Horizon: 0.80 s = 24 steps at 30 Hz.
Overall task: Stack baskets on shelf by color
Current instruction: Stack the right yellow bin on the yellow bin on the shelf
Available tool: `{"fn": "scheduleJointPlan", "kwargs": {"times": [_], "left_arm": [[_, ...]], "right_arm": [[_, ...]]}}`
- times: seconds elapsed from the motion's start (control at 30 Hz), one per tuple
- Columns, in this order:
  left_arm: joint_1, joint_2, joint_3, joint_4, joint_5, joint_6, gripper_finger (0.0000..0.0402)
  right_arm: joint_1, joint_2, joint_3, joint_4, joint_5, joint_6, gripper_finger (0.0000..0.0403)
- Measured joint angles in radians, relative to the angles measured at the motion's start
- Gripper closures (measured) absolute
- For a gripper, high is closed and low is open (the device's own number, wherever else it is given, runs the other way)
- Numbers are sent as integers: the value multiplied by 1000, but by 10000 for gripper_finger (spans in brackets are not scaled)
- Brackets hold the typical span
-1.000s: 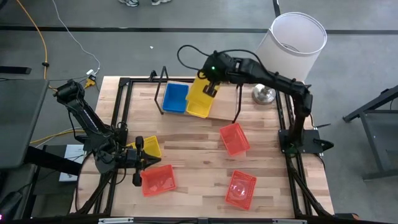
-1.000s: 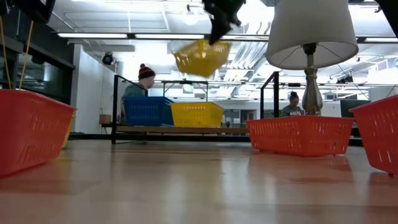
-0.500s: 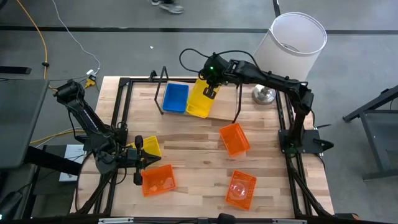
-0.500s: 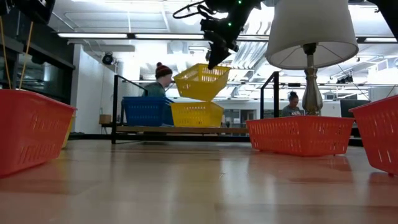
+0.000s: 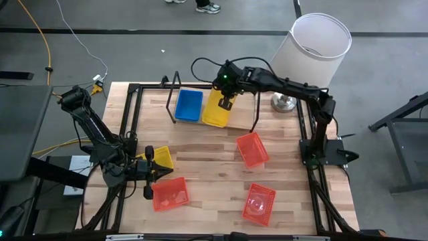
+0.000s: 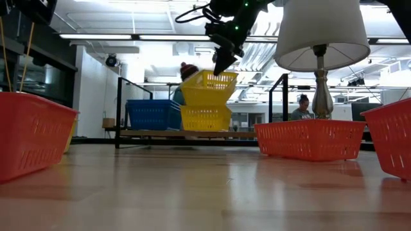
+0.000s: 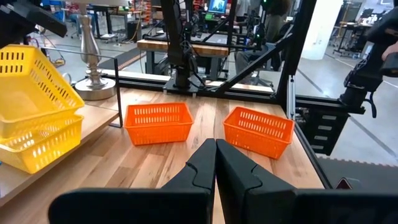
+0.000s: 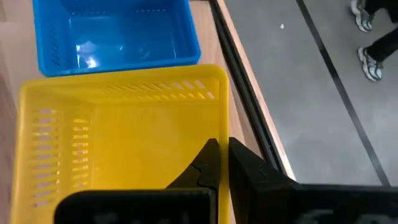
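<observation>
Gripping the rim of a tilted yellow basket (image 6: pixel 208 88), the right jaws (image 5: pixel 226 102) hold it half-nested in a second yellow basket (image 6: pixel 205 118) on the shelf (image 6: pixel 192 134); the pinched rim itself is hidden under the fingers. Just beside sits a blue basket (image 5: pixel 188 105). Down the worktop (image 5: pixel 207 181), the left jaws (image 5: pixel 158 172) hang pressed together on nothing, a third yellow basket (image 5: pixel 162 158) partly hidden just behind them, an orange basket (image 5: pixel 170 195) just beside. Two more orange baskets (image 7: pixel 157 122) (image 7: pixel 259 130) lie ahead.
</observation>
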Motion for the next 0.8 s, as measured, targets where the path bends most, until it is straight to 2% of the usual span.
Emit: {"fn": "scheduleJointPlan", "kwargs": {"times": [0.27, 0.5, 0.67, 0.8], "left_arm": [[0, 0, 0, 0, 6, -2, 402], [0, 0, 0, 0, 20, -2, 402], [0, 0, 0, 0, 19, -1, 401], [0, 0, 0, 0, 19, -1, 402]], "right_arm": [[3, 42, 0, -1, -24, -127, 403], [3, 53, 0, 0, -12, -125, 393], [3, 53, 0, 0, -6, -125, 365], [3, 53, 0, 0, -6, -131, 318]]}}
